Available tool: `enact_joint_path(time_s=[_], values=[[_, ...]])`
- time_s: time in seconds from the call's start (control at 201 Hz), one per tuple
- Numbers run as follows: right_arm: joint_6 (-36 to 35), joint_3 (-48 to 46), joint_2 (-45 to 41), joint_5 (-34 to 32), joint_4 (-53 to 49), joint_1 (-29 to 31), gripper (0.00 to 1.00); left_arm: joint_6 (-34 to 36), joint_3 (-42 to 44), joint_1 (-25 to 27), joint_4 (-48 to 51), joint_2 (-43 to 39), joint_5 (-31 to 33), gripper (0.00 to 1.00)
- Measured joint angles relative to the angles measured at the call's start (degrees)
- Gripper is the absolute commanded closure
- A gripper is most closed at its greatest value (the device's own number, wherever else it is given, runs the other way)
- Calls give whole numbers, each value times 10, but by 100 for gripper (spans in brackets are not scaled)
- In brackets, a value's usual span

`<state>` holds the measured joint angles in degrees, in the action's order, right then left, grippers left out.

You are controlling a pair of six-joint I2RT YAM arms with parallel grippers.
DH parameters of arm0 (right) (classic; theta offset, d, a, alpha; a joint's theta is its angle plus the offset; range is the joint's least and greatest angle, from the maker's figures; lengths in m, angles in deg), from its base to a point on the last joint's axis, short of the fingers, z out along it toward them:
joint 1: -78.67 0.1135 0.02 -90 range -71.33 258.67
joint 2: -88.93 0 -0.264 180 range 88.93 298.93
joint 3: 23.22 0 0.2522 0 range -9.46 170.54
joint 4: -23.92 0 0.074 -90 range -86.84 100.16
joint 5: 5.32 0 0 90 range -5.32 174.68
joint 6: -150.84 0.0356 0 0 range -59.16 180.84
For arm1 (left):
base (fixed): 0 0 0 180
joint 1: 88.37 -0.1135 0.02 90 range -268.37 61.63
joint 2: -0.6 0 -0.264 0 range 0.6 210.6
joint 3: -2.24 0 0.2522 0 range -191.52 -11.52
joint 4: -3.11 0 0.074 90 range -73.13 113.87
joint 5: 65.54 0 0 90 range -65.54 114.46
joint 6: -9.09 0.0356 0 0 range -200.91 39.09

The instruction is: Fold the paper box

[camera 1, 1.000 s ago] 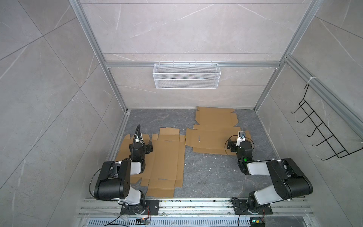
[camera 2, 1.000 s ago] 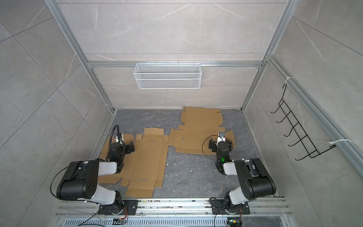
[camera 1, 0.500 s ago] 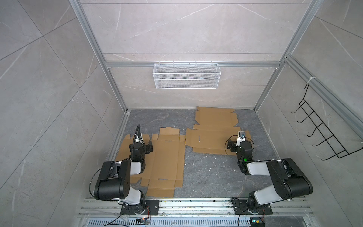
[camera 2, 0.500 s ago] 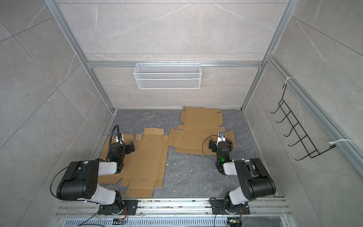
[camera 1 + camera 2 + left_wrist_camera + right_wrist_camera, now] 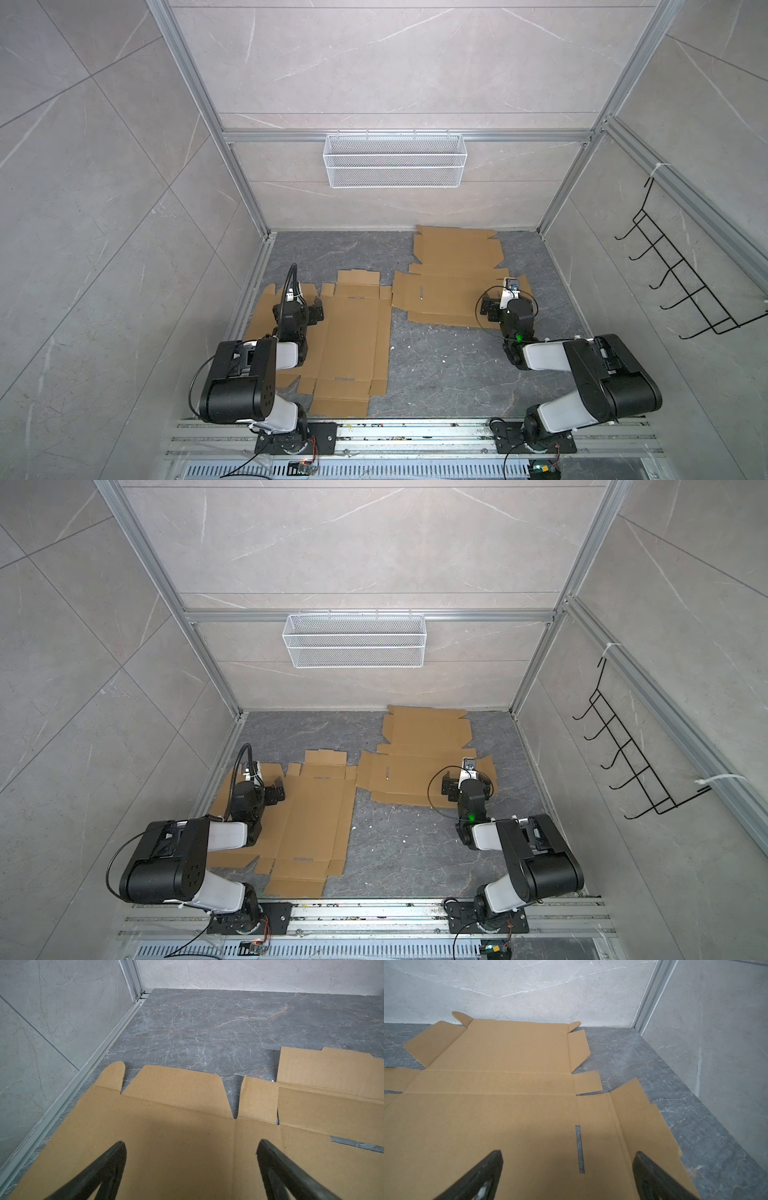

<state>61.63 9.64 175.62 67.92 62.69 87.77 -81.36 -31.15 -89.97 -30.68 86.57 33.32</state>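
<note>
Nothing is changing: over the last second both arms are holding the same poses and neither sheet is shifting, so the folding is not getting under way yet and every crease is still waiting. The left fingers [image 5: 112, 1159] are spread wide and empty, hanging low over the near paper box blank [image 5: 353, 340], which is lying fully flat on the desk [image 5: 436, 365] on the left side. The right fingers [image 5: 488, 1167] are just as wide, gripping nothing, and poised over the second blank [image 5: 453, 286], which is lying flat further back on the right. In both top views the two sheets are sitting just beside each other at one corner. As for edges, the near blank's outer flaps are running close along the left wall rail [image 5: 116, 1034], with only a strip of bare desk between, so getting under that side is looking cramped. The second blank's far flaps are nearly reaching the back wall [image 5: 529, 991]. The best open room is the bare desk in front of the right arm, beside the near blank's inner edge. The wire basket [image 5: 394, 160] is hanging well above it all.
</note>
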Motion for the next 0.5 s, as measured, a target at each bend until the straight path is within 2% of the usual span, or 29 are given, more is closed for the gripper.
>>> enact_joint_path(time_s=[0.498], values=[[-5,0,-6,11,-7,0,1,2,-1,5,10,-5,0,0]])
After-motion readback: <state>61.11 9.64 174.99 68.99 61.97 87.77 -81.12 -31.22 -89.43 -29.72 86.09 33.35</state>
